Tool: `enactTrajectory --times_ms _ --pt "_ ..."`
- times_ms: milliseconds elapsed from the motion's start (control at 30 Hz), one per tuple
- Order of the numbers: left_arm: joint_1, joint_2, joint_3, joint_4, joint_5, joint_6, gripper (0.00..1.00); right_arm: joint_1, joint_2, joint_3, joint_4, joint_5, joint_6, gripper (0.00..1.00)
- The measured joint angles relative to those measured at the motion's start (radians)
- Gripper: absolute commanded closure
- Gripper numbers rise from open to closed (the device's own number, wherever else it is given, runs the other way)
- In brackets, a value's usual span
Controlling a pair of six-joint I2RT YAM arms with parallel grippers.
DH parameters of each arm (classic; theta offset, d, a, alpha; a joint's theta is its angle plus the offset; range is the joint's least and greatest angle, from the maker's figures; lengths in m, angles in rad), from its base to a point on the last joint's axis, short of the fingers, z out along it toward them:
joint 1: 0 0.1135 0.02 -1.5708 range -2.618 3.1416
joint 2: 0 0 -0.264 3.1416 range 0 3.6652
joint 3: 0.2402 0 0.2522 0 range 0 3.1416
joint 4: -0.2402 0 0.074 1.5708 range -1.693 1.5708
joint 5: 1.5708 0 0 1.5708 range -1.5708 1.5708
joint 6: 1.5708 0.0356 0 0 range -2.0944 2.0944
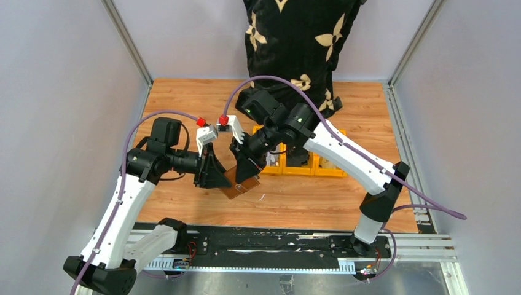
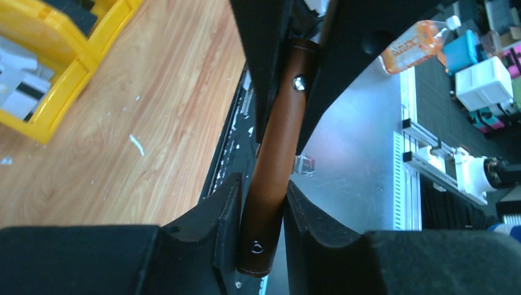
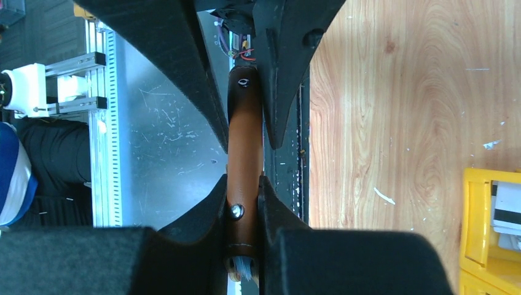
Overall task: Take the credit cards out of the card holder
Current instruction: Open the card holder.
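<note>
Wooden tabletop [image 1: 184, 104], yellow bins [image 1: 319, 167] at two o'clock of the card holder [image 1: 241, 184]; left gripper [image 1: 215, 175] from nine, right gripper [image 1: 247, 169] from twelve, both pinching it.

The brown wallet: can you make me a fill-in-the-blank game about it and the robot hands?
Counting the left gripper and the right gripper, the number of grippers pinching the card holder is ____.
The card holder's leather outside is coloured ____.
The bins on the table are coloured ____.
Missing words: two; brown; yellow.
</note>
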Motion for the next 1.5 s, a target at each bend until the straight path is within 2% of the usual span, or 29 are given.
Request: enactTrajectory --times_ms 33,67,133,167,233,300,333,533,633,767,833,933,1067,1133,1167,1267,1300,1367,1433,1500 --pt "-0.003 -0.001 -0.003 0.003 0.008 0.0 0.78 0.002 0.0 0.013 -0.012 0.006 -0.006 1.0" --pt "-0.003 -0.003 -0.006 0.008 0.019 0.002 0.83 0.006 0.0 0.021 -0.017 0.009 -0.008 0.95" --pt "-0.004 -0.015 -0.012 0.013 0.039 0.005 0.94 0.011 0.0 0.031 -0.026 0.014 -0.01 0.77" --pt "-0.004 -0.023 -0.014 0.015 0.044 0.009 0.97 0.012 0.0 0.031 -0.025 0.013 -0.01 0.72" --pt "-0.004 -0.038 -0.015 0.013 0.045 0.012 0.99 0.012 -0.001 0.028 -0.011 0.008 0.007 0.62" --pt "-0.005 -0.045 -0.014 0.003 0.032 0.016 1.0 0.009 -0.037 -0.043 0.103 -0.015 0.075 0.57" --pt "-0.005 -0.045 -0.011 -0.004 0.024 0.016 1.0 0.006 -0.041 -0.049 0.108 -0.017 0.079 0.56" --pt "-0.005 -0.042 0.038 0.003 -0.013 -0.022 1.0 -0.063 -0.351 -0.564 0.663 -0.021 0.399 0.4" --pt "-0.005 -0.074 0.044 0.072 -0.042 -0.098 1.0 -0.078 -0.471 -0.735 0.903 0.019 0.525 0.39" --pt "-0.005 -0.172 -0.016 0.309 -0.071 -0.316 1.0 -0.078 -0.565 -0.874 1.176 0.08 0.658 0.39" --pt "-0.005 -0.229 -0.074 0.44 -0.094 -0.44 1.0 -0.078 -0.577 -0.921 1.284 0.098 0.716 0.41" --pt "-0.005 -0.261 -0.109 0.554 -0.116 -0.566 1.0 -0.078 -0.568 -0.965 1.4 0.119 0.785 0.45" --pt "-0.005 -0.263 -0.131 0.646 -0.14 -0.679 1.0 -0.078 -0.541 -1.005 1.529 0.14 0.869 0.7" --pt "-0.005 -0.271 -0.146 0.676 -0.148 -0.718 1.0 -0.079 -0.521 -1.007 1.578 0.141 0.9 0.77" --pt "-0.004 -0.277 -0.151 0.683 -0.15 -0.729 0.96 -0.08 -0.516 -1.008 1.593 0.138 0.912 0.8" --pt "-0.003 -0.293 -0.159 0.696 -0.15 -0.756 0.76 -0.081 -0.513 -1.009 1.621 0.114 0.933 0.91" --pt "-0.004 -0.296 -0.16 0.695 -0.148 -0.756 0.63 -0.081 -0.513 -1.009 1.622 0.105 0.933 0.96" --pt "-0.004 -0.296 -0.164 0.681 -0.145 -0.742 0.48 -0.082 -0.513 -0.999 1.599 0.09 0.925 1.0" --pt "-0.004 -0.29 -0.164 0.641 -0.145 -0.697 0.4 -0.083 -0.513 -0.966 1.532 0.072 0.9 1.0" --pt "-0.004 -0.274 -0.15 0.566 -0.152 -0.618 0.37 -0.083 -0.507 -0.901 1.421 0.057 0.851 1.0"
